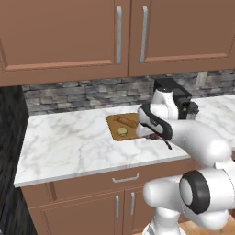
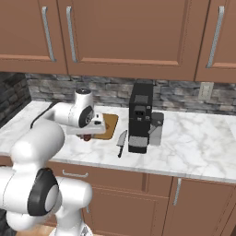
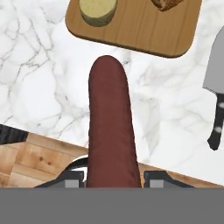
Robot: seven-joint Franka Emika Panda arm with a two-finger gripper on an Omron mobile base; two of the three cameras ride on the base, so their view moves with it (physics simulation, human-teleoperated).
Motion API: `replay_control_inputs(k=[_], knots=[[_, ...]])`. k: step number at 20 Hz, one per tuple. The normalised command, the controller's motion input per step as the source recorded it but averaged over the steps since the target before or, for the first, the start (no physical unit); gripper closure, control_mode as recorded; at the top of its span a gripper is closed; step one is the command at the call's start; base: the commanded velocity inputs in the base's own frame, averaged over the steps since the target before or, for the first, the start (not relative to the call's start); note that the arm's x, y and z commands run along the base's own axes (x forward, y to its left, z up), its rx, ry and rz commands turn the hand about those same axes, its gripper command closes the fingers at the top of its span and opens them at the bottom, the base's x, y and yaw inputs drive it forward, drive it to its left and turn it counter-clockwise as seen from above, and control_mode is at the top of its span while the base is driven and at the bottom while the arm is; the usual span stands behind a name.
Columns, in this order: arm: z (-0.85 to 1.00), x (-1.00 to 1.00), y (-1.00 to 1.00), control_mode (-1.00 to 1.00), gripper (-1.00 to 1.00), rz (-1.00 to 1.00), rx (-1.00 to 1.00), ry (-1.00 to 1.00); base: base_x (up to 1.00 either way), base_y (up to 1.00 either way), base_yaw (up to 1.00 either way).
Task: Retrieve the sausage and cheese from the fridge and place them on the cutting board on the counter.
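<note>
My gripper (image 3: 112, 177) is shut on the dark red sausage (image 3: 109, 122), which sticks out from between the fingers. The sausage (image 2: 86, 137) hangs just above the white marble counter (image 1: 69, 142), with its tip at the near edge of the brown cutting board (image 3: 144, 30). The pale yellow cheese (image 3: 98, 9) lies on the cutting board (image 1: 114, 124), near its front. In the left base view, the gripper (image 1: 153, 133) is at the board's right front corner. A black surface (image 1: 9, 151) borders the counter's left end; I cannot tell whether it is the fridge.
An orange-brown elongated piece (image 1: 125, 120) lies at the back of the board. A knife (image 2: 121, 140) rests on the counter just right of the board. A black coffee machine (image 2: 140, 117) stands beyond it. Wall cabinets (image 1: 92, 32) hang above.
</note>
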Motion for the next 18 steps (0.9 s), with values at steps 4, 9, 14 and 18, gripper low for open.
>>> replay_control_inputs(k=[4, 9, 14, 18], knots=[[-0.08, 0.36, 0.01, -1.0, 1.0, 0.0, 0.02, 0.11, 0.0, 0.0, 0.0], [-0.24, 0.2, 0.06, -1.0, 1.0, 0.0, -0.03, 0.06, 0.0, 0.0, 0.0], [-0.21, 0.41, 0.01, -1.0, 1.0, 0.0, -0.01, 0.0, 0.0, 0.0, 0.0], [-0.18, 0.39, 0.0, -1.0, 1.0, 0.0, 0.0, 0.0, 0.0, 0.0, 0.0]])
